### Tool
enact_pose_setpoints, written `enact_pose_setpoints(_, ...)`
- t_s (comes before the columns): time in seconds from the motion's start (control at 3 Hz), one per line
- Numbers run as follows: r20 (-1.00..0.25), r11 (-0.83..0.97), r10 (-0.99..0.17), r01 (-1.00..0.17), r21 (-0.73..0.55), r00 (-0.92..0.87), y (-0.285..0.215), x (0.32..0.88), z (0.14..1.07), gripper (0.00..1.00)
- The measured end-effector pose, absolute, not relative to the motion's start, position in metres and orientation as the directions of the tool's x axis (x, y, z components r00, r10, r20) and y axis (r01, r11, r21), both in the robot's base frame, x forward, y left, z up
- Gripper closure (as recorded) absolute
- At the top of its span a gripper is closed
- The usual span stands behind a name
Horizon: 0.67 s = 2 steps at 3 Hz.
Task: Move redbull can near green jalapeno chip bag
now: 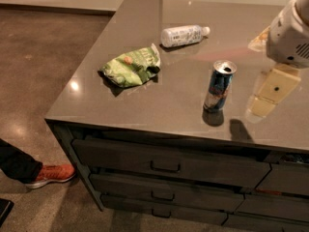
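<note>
Camera view: the one view, looking down on a grey desk with drawers beneath.
Redbull can: upright near the front edge, right of centre, top open to the ceiling.
Green jalapeno chip bag: crumpled, lying to the left of the can, well apart from it.
Gripper: hangs over the desk just to the right of the can, not touching it.
Jaws: fully open; the can is not in them.
Done: nothing that I can judge; the can is not near the bag.
Left: grasp the can, carry it left, set it by the bag.
Can label: blue and silver with red, no words readable.
Bag lettering: white, unreadable.
White bottle: on its side behind the bag, print too small to read.
</note>
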<state>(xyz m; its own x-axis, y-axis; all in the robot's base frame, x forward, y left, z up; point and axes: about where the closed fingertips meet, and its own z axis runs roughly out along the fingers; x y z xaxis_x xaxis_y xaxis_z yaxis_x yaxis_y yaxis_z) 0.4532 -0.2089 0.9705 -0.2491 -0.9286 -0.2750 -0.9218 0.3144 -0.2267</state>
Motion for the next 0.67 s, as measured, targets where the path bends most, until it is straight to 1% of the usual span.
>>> enact_pose_setpoints(0.67, -0.435, 0.463, -0.826, -0.872, -0.160, -0.359, -0.206, 0.497, 0.956, 0.00)
